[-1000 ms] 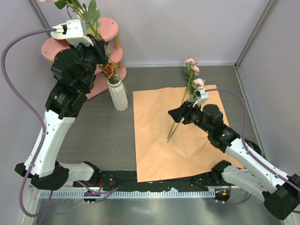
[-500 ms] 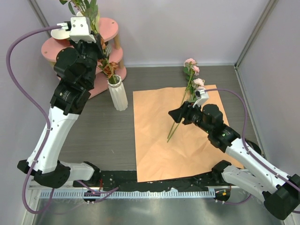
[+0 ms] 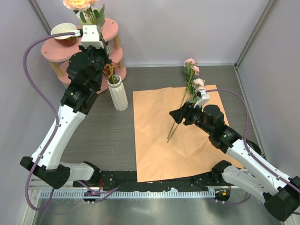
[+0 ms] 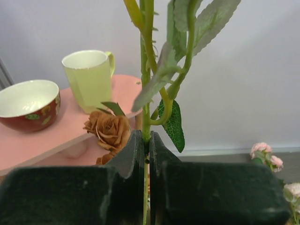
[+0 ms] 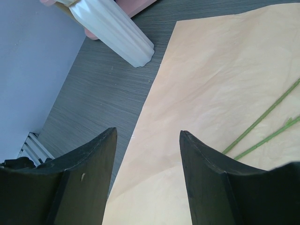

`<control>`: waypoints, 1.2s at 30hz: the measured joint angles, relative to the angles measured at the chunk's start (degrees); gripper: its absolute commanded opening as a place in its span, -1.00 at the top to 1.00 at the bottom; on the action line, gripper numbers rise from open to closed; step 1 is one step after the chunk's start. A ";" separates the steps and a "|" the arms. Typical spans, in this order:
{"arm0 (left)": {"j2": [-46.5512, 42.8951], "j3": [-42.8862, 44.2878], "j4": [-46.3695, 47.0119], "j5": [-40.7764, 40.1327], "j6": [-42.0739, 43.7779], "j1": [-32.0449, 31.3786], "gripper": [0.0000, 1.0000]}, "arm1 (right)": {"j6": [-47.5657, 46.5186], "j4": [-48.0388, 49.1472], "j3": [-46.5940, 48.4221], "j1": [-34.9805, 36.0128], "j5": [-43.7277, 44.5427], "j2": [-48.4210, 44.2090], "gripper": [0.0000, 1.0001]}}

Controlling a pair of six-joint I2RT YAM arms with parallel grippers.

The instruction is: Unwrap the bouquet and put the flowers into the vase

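Observation:
The bouquet's tan-orange paper (image 3: 164, 145) lies spread flat on the table. Pink flowers (image 3: 193, 75) rest on its far right part, their stems (image 5: 262, 123) running down across it. The white ribbed vase (image 3: 117, 94) stands left of the paper with a rust rose (image 4: 110, 130) in it. My left gripper (image 4: 146, 136) is raised above and behind the vase, shut on the green stem of a leafy, peach-headed flower (image 3: 78, 3). My right gripper (image 5: 147, 134) hovers open over the paper near the stems, nothing between its fingers.
A pink three-tier stand (image 3: 111, 29) sits at the back left, behind the vase, carrying a yellow-green mug (image 4: 90, 76) and a red-brown bowl (image 4: 26, 102). Grey walls close the back and both sides.
My left arm has swung right and lower with the flower, bringing its peach head into view at the top. The right arm has not moved.

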 measured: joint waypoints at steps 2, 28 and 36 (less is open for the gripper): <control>-0.13 -3.69 0.76 -0.44 -0.33 0.07 1.00 | 0.02 0.00 0.00 0.00 0.00 0.00 -0.23; -4.46 -26.56 3.43 -3.65 -10.25 1.57 -0.99 | 0.68 0.04 -0.13 0.00 0.04 0.85 -0.23; -18.29 -28.02 -4.90 1.40 -17.33 1.62 -0.99 | 1.07 -1.51 -0.13 0.00 3.15 6.60 -0.22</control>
